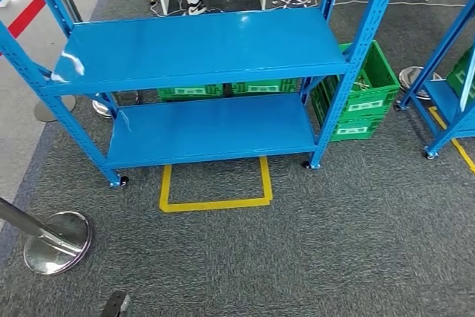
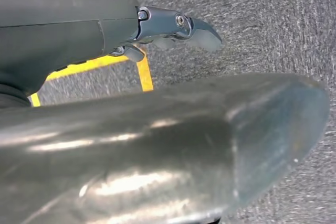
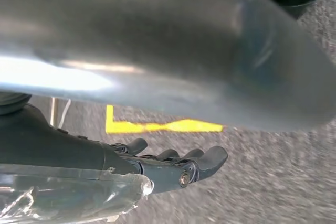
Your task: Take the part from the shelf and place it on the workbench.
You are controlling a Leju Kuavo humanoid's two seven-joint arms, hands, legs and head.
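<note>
left hand (image 2: 174, 30) hanging, fingers straight, right hand (image 3: 174, 166) likewise

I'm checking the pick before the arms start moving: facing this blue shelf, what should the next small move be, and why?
Probably look around rather than reach: both boards of the blue shelf look bare, so no part is in sight to take. The left hand and right hand hang over grey carpet, holding nothing. The green crates behind may be worth checking.

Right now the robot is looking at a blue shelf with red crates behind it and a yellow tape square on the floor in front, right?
Almost. The crates behind the blue shelf are green, not red, as the head view shows. The yellow tape square does lie on the floor in front of the shelf.
</note>
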